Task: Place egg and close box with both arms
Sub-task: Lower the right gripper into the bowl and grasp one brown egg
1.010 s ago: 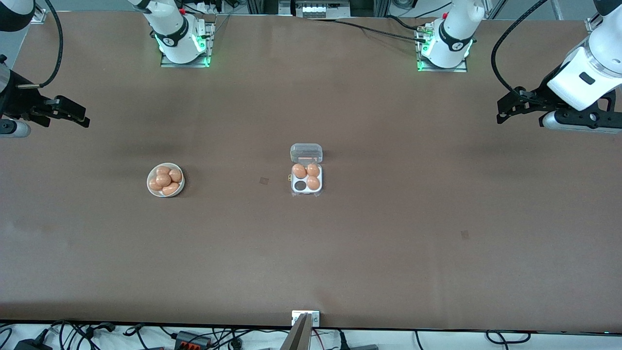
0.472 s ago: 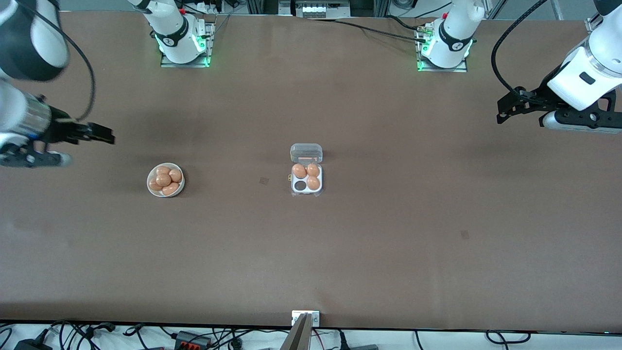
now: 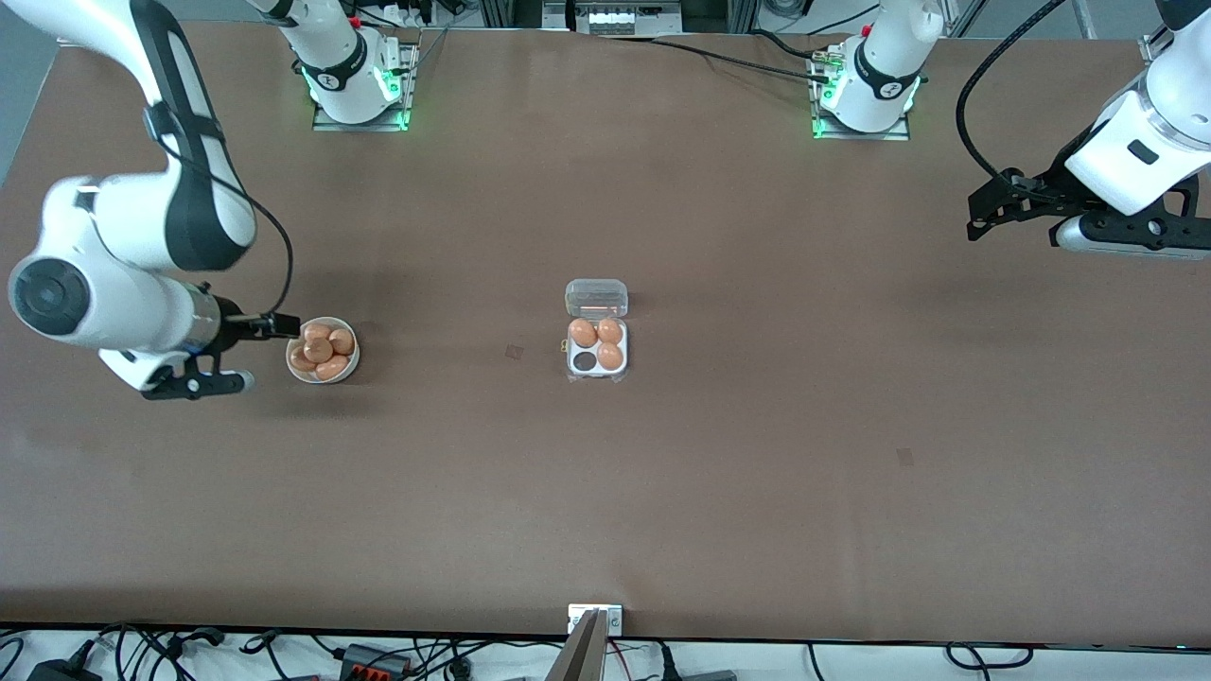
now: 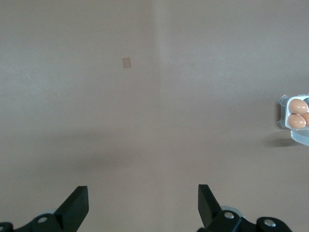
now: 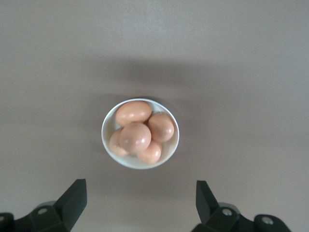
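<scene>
Orange-brown eggs heaped in a white bowl (image 3: 323, 351), right claw (image 5: 137, 203) spread wide, empty, above the bowl's rim, box (image 3: 597, 346) toward the left arm's end from the bowl, lid up, one cell bare, left claw (image 4: 143, 208) waiting wide open, empty, over bare worktop (image 3: 757, 454)

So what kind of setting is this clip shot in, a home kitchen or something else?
Most likely a robotics lab bench, not a kitchen. Two arm bases are bolted to a bare brown table, loose cables and power gear line its edge, and the only props are a bowl of eggs and a small egg box.
</scene>
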Tool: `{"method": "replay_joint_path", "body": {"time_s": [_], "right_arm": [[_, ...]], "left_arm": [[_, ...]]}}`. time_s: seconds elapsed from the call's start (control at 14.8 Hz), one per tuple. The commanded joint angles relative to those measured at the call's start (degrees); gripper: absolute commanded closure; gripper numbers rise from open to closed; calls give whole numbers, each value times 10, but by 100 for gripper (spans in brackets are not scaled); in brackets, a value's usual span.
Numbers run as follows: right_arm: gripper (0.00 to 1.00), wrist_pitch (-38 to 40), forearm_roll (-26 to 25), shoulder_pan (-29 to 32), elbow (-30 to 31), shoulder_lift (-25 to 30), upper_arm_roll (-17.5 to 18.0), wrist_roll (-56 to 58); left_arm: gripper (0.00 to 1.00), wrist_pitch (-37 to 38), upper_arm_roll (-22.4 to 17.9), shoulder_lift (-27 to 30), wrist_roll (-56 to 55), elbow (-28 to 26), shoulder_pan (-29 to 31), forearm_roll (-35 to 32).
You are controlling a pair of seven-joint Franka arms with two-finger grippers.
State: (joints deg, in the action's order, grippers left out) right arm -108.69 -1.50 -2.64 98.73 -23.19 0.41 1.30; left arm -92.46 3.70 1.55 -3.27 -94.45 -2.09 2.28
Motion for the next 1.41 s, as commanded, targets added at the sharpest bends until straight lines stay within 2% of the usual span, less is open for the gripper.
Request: {"method": "replay_joint_path", "body": {"time_s": [0.0,0.2,0.94,1.15,1.28,1.35], "right_arm": [[0,-20,18,-7,-13,-44,1,-11],[0,-40,15,-18,-8,-70,1,-12],[1,-39,17,-19,-3,-87,-1,-14],[17,-42,17,-18,-3,-93,-1,-14],[37,-41,16,-18,-3,-93,-1,-14],[52,-40,18,-17,-5,-92,-2,-14]], "left_arm": [[0,11,2,-8,-1,16,1,1],[0,11,3,-8,-1,17,0,1],[0,11,3,-8,0,17,-3,1],[0,11,3,-8,-1,17,-3,1],[0,11,3,-8,-1,17,-3,1],[0,11,3,-8,-1,17,-3,1]]}}
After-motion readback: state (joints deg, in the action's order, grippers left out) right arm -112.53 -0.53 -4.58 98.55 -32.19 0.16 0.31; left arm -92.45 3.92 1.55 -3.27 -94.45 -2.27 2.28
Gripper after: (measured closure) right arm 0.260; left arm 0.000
